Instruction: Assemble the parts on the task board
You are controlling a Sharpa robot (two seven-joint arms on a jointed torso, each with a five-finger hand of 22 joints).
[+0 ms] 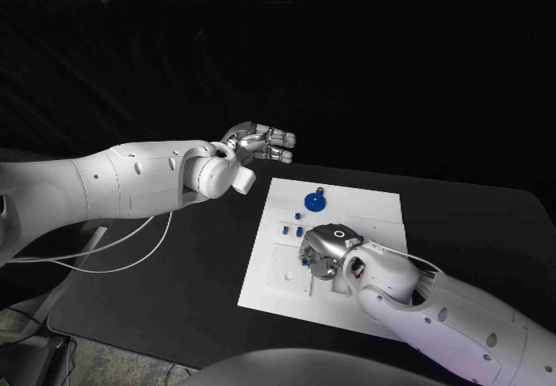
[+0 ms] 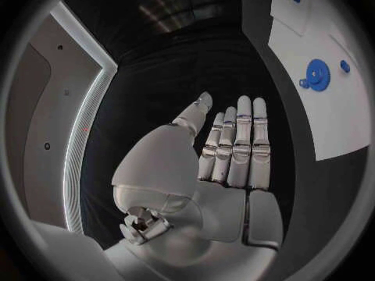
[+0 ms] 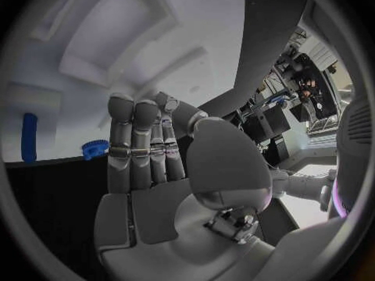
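Head view: right hand (image 1: 325, 248) hovers over middle of white task board (image 1: 365, 205), fingers curled in toward the thumb, holding nothing; blue gear (image 1: 315, 201) lies flat near board's far edge, small blue parts (image 1: 288, 230) just beside the hand. Left hand (image 1: 262, 143) off the board beyond its far corner, fingers extended together, empty.

A big black table with a soft-looking top (image 1: 139, 297) carried a flat white plastic task board (image 1: 348, 211). The board lay near the middle, turned a little crooked. A thin white cable (image 1: 128, 248) maybe touched the table's left edge.
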